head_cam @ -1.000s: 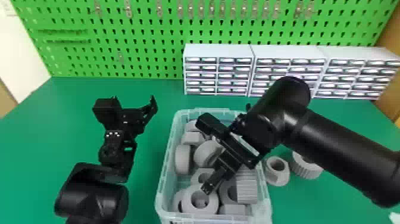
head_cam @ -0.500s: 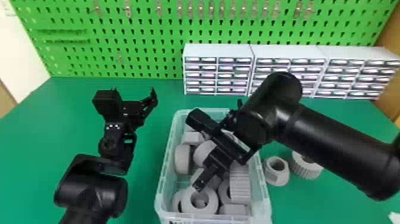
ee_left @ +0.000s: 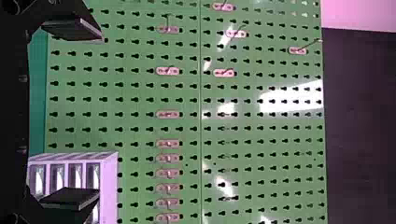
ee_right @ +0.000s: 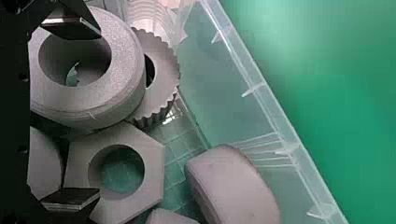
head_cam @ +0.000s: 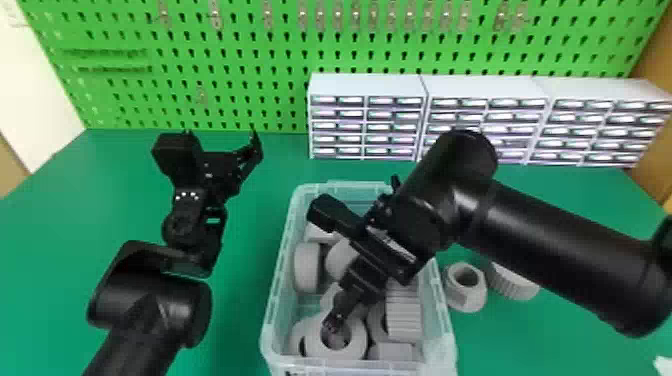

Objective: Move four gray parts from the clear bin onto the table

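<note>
Head view: green table [head_cam: 45, 310] underneath, with green pegboard [head_cam: 250, 60] upright along the back edge. Before the pegboard, three white drawer units [head_cam: 370, 85] side by side. Nearer, on the table, the clear bin [head_cam: 277, 310], heaped with gray parts. Beyond its left side, above the table, the left gripper [head_cam: 222, 137], spread wide and empty. Low over the bin's near end, the right gripper [head_cam: 336, 320], angled down; by right wrist view, also wide apart and empty, with one finger over the hole of a thick gray ring [ee_right: 126, 88], the other over a hexagonal gray nut [ee_right: 153, 156]. Partly behind the ring, a toothed gray gear [ee_right: 167, 65]. Head view again: on the table just right of the bin, a hollow gray collar [head_cam: 470, 300] and, beside it, a ribbed gray part [head_cam: 512, 285].
</note>
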